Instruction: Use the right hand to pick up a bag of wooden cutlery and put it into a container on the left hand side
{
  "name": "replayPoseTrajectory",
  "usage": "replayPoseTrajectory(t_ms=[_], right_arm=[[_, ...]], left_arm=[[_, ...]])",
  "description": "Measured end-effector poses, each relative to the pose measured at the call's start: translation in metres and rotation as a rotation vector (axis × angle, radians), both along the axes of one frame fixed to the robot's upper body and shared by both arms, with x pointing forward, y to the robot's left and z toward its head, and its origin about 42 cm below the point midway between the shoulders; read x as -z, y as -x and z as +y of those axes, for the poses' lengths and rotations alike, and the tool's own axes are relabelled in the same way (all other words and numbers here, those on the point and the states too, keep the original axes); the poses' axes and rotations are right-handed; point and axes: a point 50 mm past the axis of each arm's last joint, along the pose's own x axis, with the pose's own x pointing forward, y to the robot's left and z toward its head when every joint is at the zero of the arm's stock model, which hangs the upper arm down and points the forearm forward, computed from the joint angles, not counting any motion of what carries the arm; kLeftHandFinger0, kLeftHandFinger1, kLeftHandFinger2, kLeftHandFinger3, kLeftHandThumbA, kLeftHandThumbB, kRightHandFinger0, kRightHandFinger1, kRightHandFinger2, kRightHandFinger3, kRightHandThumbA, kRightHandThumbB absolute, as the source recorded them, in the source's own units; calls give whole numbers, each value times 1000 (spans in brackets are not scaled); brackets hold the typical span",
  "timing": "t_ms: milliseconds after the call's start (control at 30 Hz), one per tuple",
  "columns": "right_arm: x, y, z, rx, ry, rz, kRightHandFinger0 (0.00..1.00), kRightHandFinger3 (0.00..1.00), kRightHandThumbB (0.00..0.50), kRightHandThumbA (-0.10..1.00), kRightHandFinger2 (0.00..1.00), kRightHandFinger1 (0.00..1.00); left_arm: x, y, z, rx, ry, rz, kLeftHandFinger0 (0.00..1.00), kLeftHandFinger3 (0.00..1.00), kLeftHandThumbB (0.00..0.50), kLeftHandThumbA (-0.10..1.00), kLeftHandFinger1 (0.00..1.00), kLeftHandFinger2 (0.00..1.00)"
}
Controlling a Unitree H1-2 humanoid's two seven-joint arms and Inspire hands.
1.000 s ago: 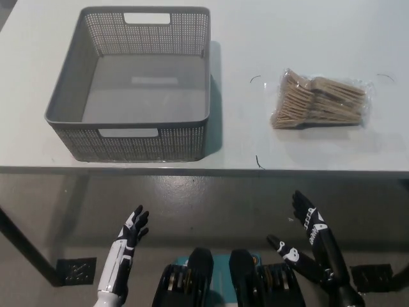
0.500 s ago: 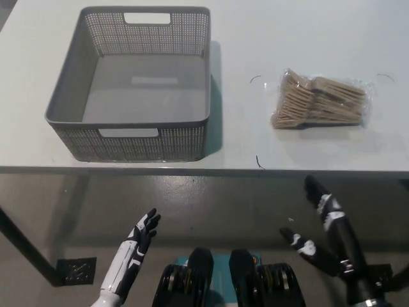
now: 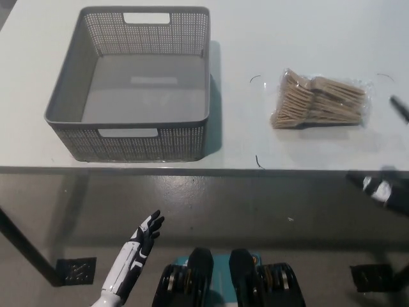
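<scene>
The counter [image 3: 307,25] looks bright and evenly lit, almost washed out toward 12 o'clock. Light seems to come from about 9 o'clock: the basket [image 3: 128,144] throws a soft grey shadow on its 3 o'clock side. The bag of wooden cutlery [image 3: 319,101] throws a fainter one at its 6 o'clock edge, and its plastic shows small glints. The floor [image 3: 211,204] below is dim and glossy, with dull reflections. My right hand [image 3: 382,190], at 3 o'clock, is smeared by motion blur. My left hand [image 3: 142,238], at 7 o'clock, is sharp.
</scene>
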Motion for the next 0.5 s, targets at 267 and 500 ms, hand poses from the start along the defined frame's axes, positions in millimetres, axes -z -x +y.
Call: replayPoseTrajectory(t_ms=[267, 500], right_arm=[[-82, -42, -10, 39, 238, -19, 1000, 1000, 500, 639, 1000, 1000], [-133, -99, -4, 61, 434, 83, 1000, 1000, 500, 625, 1000, 1000]], left_arm=[[1, 2, 0, 4, -2, 6, 1000, 1000, 486, 1000, 1000, 1000], [2, 3, 1, 10, -7, 9, 1000, 1000, 497, 1000, 1000, 1000]])
